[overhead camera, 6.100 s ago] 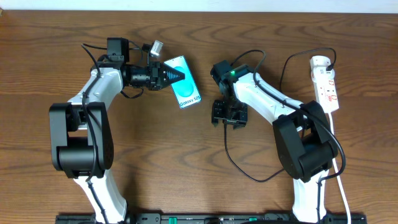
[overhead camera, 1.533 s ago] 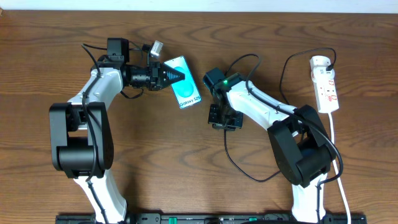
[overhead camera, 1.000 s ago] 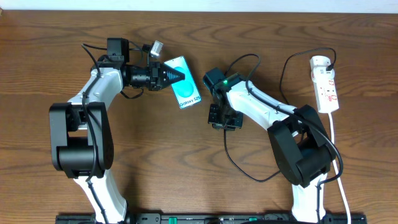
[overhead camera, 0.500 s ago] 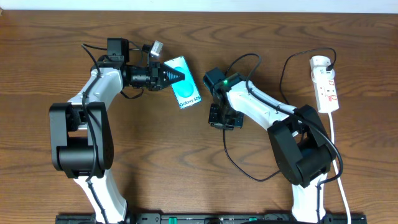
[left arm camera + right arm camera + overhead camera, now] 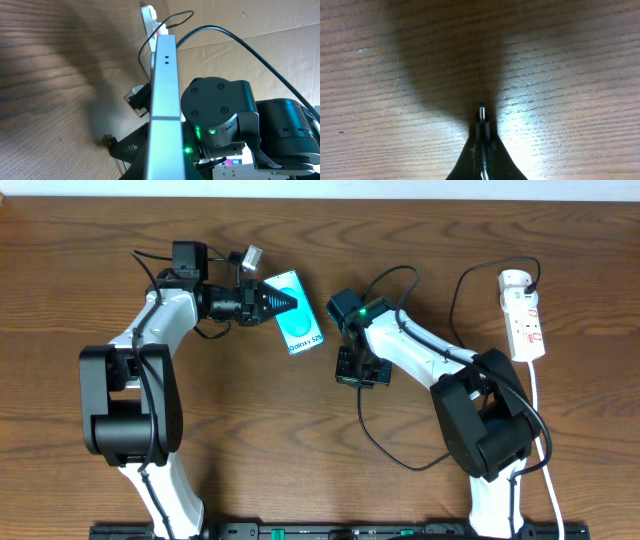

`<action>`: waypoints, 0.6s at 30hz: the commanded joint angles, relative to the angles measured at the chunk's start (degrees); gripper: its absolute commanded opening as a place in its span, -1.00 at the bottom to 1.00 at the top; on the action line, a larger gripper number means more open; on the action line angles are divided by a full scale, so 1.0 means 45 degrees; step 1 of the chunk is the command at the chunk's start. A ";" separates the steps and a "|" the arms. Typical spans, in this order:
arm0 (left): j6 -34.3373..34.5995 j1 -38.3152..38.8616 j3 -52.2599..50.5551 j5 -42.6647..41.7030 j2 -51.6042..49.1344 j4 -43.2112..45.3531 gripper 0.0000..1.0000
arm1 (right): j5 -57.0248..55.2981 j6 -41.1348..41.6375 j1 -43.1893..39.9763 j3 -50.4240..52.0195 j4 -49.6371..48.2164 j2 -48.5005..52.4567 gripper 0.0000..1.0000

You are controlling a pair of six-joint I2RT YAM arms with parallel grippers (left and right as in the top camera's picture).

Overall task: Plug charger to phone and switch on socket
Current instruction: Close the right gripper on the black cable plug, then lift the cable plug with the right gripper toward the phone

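Brown wooden table (image 5: 570, 60): visible grain, satin sheen. Slim turquoise-screened phone (image 5: 300, 330): smooth matt metallic edge. White elongated power strip (image 5: 524, 320): smooth plastic.

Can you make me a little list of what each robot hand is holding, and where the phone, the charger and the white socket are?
Left fingers: shut on the phone, gripping its edge
Right fingers: shut on the charger, tip sticking out in front
Phone and charger: apart, not plugged in yet
Socket: lying at the right side of the table, no fingers near it
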State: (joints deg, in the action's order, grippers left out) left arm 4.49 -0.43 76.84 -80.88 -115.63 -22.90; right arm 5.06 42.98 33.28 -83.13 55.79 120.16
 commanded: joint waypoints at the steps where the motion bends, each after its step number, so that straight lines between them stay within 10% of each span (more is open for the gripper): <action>1: 0.0058 -0.0029 0.0024 -0.0588 0.0092 -0.0029 -0.85 | -0.0243 -0.0044 -0.0087 0.0369 -0.0209 0.0457 -0.98; 18: 0.0058 -0.0102 0.0024 -0.0588 0.0092 -0.0029 -0.86 | -0.0238 -0.0481 -0.0937 -0.0155 0.1020 0.0398 -0.97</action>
State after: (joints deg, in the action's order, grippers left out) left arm 4.49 -0.47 76.84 -80.88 -115.63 -22.90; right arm 5.74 42.44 30.57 -83.22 59.53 120.27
